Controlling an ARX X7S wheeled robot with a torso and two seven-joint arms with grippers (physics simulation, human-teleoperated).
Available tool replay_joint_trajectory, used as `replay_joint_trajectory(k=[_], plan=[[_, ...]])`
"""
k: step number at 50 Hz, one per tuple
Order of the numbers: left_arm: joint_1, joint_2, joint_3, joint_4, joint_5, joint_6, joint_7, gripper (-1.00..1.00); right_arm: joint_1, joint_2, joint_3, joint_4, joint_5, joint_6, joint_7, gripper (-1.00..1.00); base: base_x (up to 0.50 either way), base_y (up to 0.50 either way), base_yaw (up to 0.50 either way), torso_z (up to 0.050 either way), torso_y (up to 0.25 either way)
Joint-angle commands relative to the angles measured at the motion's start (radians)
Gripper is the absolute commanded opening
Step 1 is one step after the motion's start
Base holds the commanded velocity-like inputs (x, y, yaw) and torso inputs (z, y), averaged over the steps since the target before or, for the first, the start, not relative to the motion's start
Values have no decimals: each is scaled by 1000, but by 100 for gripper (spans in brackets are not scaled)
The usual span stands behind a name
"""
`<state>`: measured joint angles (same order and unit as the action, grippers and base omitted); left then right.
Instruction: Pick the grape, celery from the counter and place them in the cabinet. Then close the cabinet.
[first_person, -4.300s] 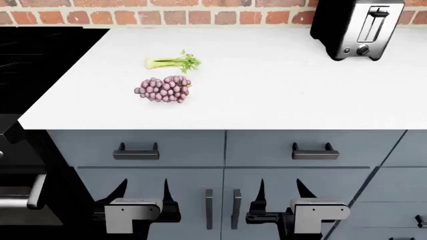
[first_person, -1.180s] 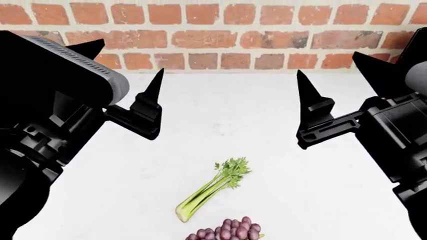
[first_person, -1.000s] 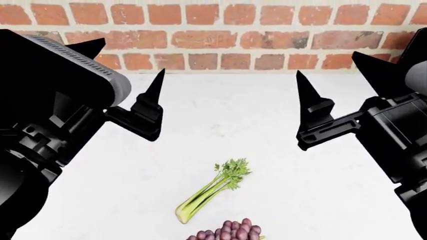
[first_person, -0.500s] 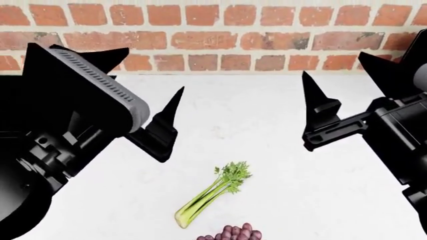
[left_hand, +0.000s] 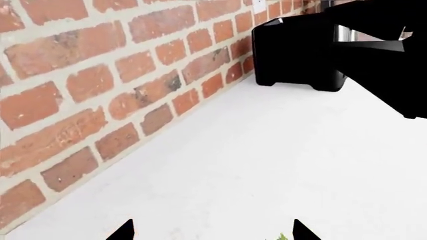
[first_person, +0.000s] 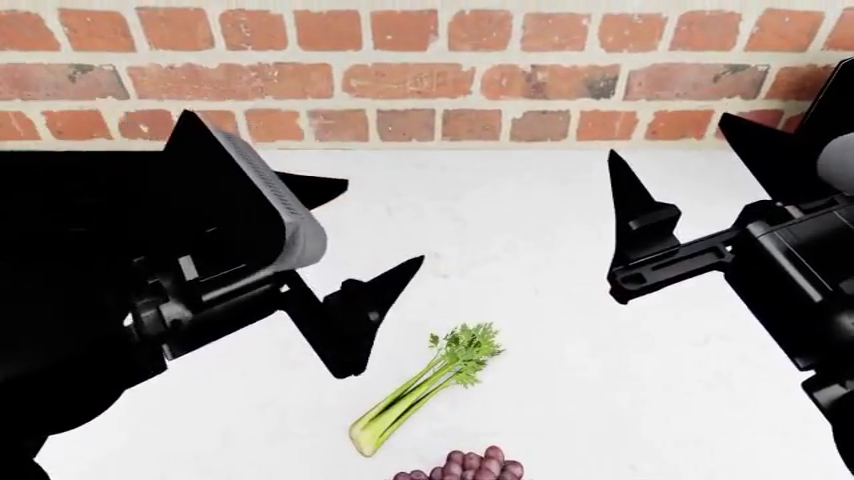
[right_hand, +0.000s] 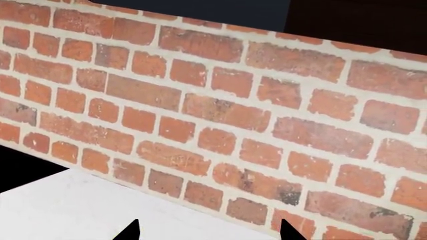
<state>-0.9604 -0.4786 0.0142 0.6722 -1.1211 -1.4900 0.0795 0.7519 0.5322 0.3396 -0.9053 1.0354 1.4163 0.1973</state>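
We are reaching for the celery (first_person: 424, 392) on the table (first_person: 534, 220): our left hand (first_person: 354, 255), spread and empty, must drop over its stalk and pinch.

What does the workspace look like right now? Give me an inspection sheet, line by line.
Surface: white counter, bare apart from the items below.
Job's things: celery lying flat on the counter; grapes just in front of it, cut off by the head view's bottom edge. Dark underside of a wall cabinet in view above the bricks.
Clutter: black toaster against the wall.
Grippers: left gripper open, empty, near the celery's leafy end; right gripper open, empty.
Cables: nothing seen.
Surroundings: red brick wall behind the counter.
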Motion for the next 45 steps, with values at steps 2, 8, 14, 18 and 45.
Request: replay_joint_trajectory(k=[2, 8, 14, 18, 45], plan=[[31, -34, -13, -65, -118, -34, 15, 100, -10, 13, -46, 14, -22, -39, 6, 100, 0, 0, 0, 0, 0], [44, -53, 8, -82, -162, -52, -23, 100, -17, 19, -48, 16, -19, -46, 11, 100, 0, 0, 0, 0, 0], [67, -62, 0, -117, -244, -46, -77, 100, -12, 25, -58, 18, -16, -48, 18, 100, 0, 0, 0, 0, 0], [92, -59, -19, -164, -293, -30, -112, 100, -6, 28, -57, 18, -6, -44, 26, 100, 0, 0, 0, 0, 0], [212, -131, 121, -114, -217, 27, -58, 100, 1, 46, -120, 35, -24, -74, 50, 100, 0, 0, 0, 0, 0]])
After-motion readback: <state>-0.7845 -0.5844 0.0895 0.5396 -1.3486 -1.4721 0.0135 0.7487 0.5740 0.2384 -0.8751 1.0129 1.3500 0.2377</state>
